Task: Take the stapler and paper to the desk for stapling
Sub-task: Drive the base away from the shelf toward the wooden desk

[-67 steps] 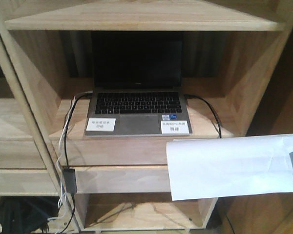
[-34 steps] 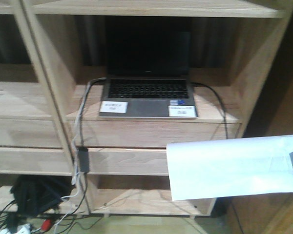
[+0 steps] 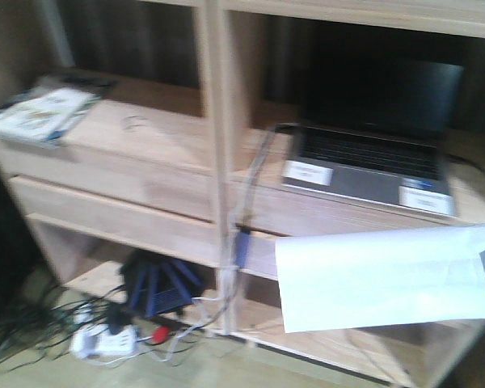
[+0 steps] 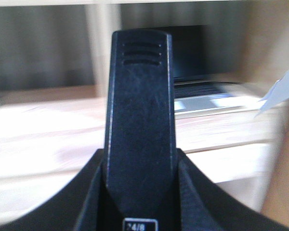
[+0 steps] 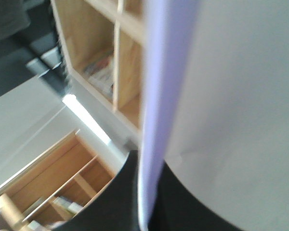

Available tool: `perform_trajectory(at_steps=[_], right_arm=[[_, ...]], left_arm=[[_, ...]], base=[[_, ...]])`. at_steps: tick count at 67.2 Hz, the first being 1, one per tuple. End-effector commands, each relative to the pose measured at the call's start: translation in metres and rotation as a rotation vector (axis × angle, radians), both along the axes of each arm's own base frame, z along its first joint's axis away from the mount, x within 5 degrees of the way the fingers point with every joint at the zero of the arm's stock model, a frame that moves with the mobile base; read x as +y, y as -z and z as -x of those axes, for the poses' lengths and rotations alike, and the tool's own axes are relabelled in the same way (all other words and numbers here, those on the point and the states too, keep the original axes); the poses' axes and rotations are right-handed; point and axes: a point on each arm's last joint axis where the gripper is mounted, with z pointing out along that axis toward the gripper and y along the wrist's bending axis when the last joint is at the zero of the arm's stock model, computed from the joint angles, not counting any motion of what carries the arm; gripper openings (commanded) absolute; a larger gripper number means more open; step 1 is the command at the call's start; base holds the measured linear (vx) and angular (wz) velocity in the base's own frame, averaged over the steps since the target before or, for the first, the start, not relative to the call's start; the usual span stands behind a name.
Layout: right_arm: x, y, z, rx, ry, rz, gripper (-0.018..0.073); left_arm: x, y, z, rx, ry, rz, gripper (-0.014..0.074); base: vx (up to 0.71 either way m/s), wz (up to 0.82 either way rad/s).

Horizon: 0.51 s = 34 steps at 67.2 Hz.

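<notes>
Swung leftward, the front view now puts the laptop (image 3: 372, 145) off to the right, where a second ago it sat centred, and a fresh shelf bay (image 3: 137, 129) with magazines (image 3: 40, 113) shows at far left. No table is in sight (we are in transit, I judge). My left jaws are clamped round the base of the stapler (image 4: 139, 110), which stands straight up from between them. It is rigid, compact and a bit slick on its shell, so low on the body seems the right hold. My right jaws pinch the paper (image 3: 380, 275) at its right edge, and the sheet juts out leftward from them. It is light, floppy and easily creased, so I'd grip gently.
</notes>
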Motion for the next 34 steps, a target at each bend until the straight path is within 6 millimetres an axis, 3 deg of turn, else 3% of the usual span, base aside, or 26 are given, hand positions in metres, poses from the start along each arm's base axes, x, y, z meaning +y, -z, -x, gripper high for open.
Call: perform_trajectory(at_steps=[1, 34], right_arm=[[-0.0004, 0.0024, 0.0028, -0.028, -0.008, -0.017, -0.0005], [-0.0004, 0.0024, 0.0028, -0.028, -0.008, -0.017, -0.0005]], left_arm=[[0.0004, -0.0190, -0.0001, -0.118, -0.005, 0.068, -0.0006], [0.0004, -0.0190, -0.0001, -0.118, -0.005, 0.068, -0.0006]], base=[[0.00, 0.71], [0.04, 0.73]])
